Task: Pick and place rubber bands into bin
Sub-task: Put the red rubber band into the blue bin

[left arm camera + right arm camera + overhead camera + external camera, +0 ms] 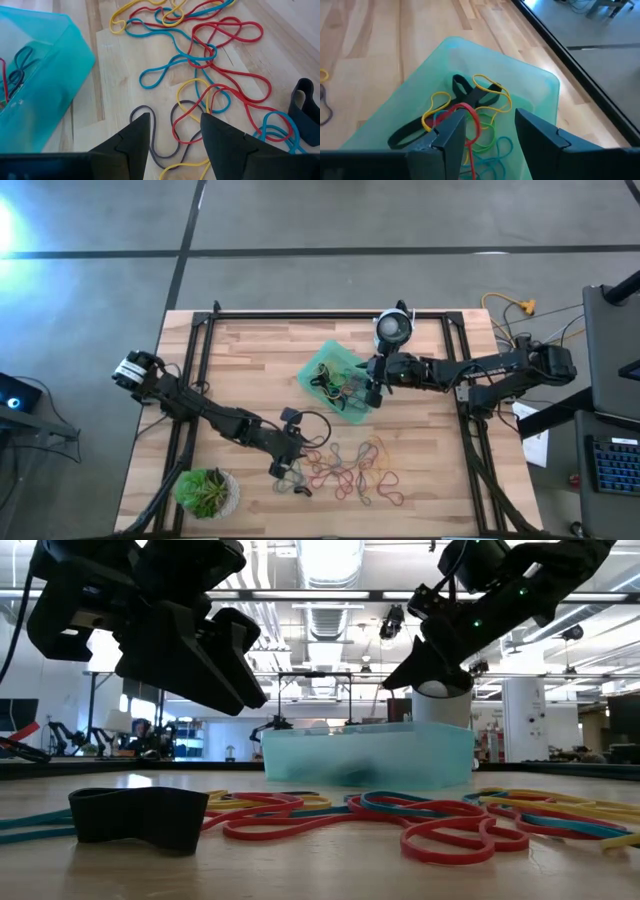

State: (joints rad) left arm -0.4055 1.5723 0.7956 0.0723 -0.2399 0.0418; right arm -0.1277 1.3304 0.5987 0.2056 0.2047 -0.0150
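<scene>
Over the bin's [322, 366] right edge, right claw [487, 132] spread, red band [470, 120] on one finger, left claw [172, 135] spread above loose rubber bands [350, 470].

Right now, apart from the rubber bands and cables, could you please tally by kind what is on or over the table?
Bin: 1
Potted plant: 1
Round white-and-black device: 1
Grippers: 2, the left gripper over the loose rubber bands, the right gripper over the bin
Total: 5
</scene>
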